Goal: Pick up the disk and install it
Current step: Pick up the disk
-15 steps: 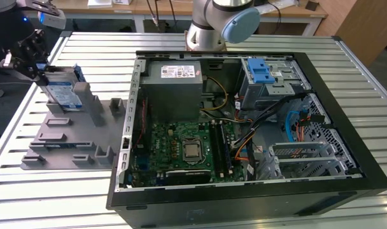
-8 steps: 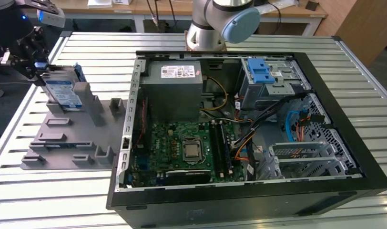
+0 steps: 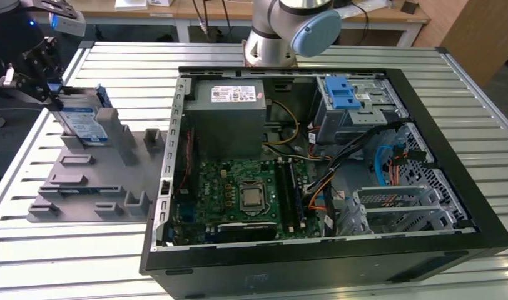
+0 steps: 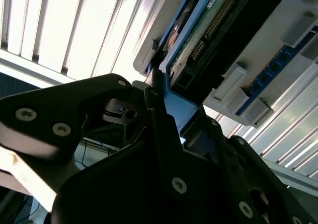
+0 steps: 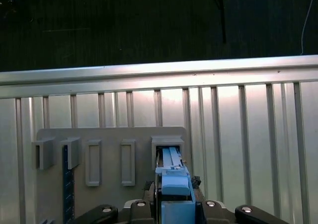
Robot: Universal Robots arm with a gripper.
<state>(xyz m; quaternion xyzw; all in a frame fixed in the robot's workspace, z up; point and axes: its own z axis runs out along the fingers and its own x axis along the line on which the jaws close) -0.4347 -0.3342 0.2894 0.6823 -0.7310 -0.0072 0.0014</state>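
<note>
The disk (image 3: 81, 119), silver with a white-and-blue label and a blue carrier, stands on edge at the far end of the grey holder fixture (image 3: 96, 181), on the exterior view's left. My gripper (image 3: 52, 92) is shut on its upper end. In the first wrist view the blue carrier edge (image 5: 174, 184) sits between my fingers and runs into a fixture slot (image 5: 168, 143). The second wrist view shows the disk's green circuit board (image 4: 208, 30) and blue carrier corner (image 4: 176, 107) clamped in my gripper (image 4: 164, 114).
An open computer case (image 3: 454, 187) lies on the slatted metal table (image 3: 71, 256), with a motherboard (image 3: 246, 194), a power supply (image 3: 229, 115) and a drive bay with a blue latch (image 3: 344, 97). The arm's base (image 3: 275, 37) stands behind the case.
</note>
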